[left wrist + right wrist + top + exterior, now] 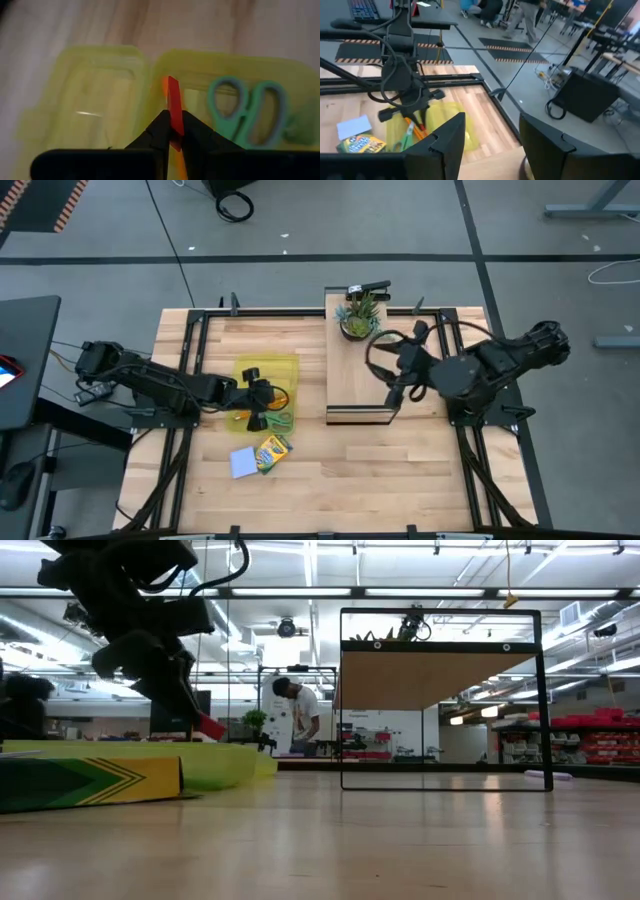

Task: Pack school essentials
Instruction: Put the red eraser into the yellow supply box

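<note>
My left gripper [262, 408] hangs over the open yellow translucent case [268, 372] and is shut on the tiny red block [173, 100]. In the low view the gripper [192, 708] holds the block [210, 726] above the case [220, 762]. Green-handled scissors [250, 114] and an orange pencil [415, 125] lie in the case. The crayon box [271, 451] and the pale blue notepad [243, 463] lie flat on the table near the case. My right gripper [492, 142] is open, waiting above the raised wooden shelf [360, 375]. My left gripper pinches the red block between its two fingertips [161, 127], gripping its upper end. The fingers slant down from above. The block is lifted clear of the case, and its free end [172, 85] sticks out beyond the fingertips.
A small potted plant [360, 315] stands on the far end of the raised shelf. A black metal frame [200, 320] borders the table. Bare wood lies at the table's near side [380, 480]. A person [300, 715] stands in the room far behind the table.
</note>
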Robot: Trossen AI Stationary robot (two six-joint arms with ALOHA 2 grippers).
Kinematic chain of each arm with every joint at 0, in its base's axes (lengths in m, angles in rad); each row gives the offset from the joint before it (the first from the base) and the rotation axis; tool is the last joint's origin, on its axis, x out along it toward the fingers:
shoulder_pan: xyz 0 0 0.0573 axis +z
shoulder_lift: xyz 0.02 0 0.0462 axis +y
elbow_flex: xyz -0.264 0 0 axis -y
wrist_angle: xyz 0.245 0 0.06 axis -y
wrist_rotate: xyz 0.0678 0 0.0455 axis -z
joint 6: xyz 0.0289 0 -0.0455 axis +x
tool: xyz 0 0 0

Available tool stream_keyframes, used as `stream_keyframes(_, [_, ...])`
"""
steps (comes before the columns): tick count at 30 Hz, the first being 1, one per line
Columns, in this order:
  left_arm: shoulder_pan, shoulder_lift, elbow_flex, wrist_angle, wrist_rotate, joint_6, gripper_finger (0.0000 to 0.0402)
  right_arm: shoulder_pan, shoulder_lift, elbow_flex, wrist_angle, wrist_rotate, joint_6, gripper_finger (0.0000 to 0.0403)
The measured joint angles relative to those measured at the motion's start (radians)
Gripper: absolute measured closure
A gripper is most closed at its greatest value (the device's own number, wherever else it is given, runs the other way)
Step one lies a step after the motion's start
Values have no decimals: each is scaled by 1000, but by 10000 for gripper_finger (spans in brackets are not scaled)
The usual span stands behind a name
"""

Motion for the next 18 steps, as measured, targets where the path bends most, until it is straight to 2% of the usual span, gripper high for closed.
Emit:
stream_keyframes(9, [-12, 1, -81, 112, 32, -98, 358, -4, -42, 0, -26, 58, -103, 211])
stream_keyframes(18, [-11, 1, -169, 305, 29, -186, 369, -21, -47, 0, -128, 55, -46, 211])
